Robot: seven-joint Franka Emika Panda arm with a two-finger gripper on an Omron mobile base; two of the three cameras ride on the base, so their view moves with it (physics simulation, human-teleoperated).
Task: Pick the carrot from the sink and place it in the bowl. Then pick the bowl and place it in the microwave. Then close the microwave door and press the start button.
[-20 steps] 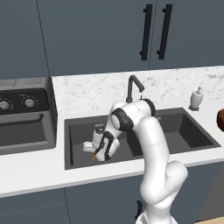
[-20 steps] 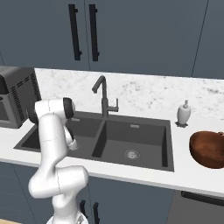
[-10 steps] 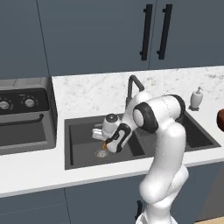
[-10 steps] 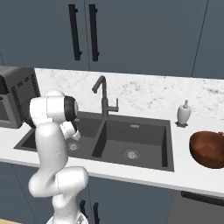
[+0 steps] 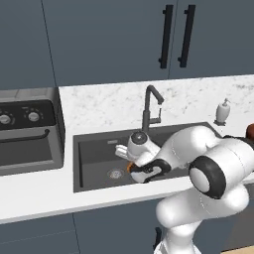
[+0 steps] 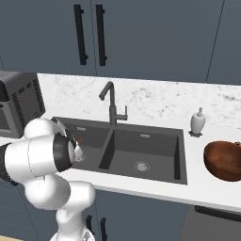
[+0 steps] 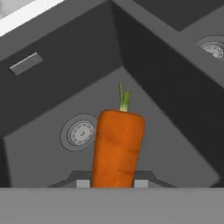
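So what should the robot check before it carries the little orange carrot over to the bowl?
1. Small orange tapered carrot sits between the gripper fingertips: ok.
2. Gripper shut on it: ok.
3. Carrot lifted off the floor of the dark grey double sink: ok.
4. Round reddish-brown bowl waits on the white counter right of the sink: ok.
5. Bowl has nothing in it: cannot tell.
6. Dark curved tap stands behind the basins, off the straight line to the bowl: ok.

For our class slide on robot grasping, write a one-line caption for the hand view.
Gripper shut on the carrot, held above the sink basin near its round drain.
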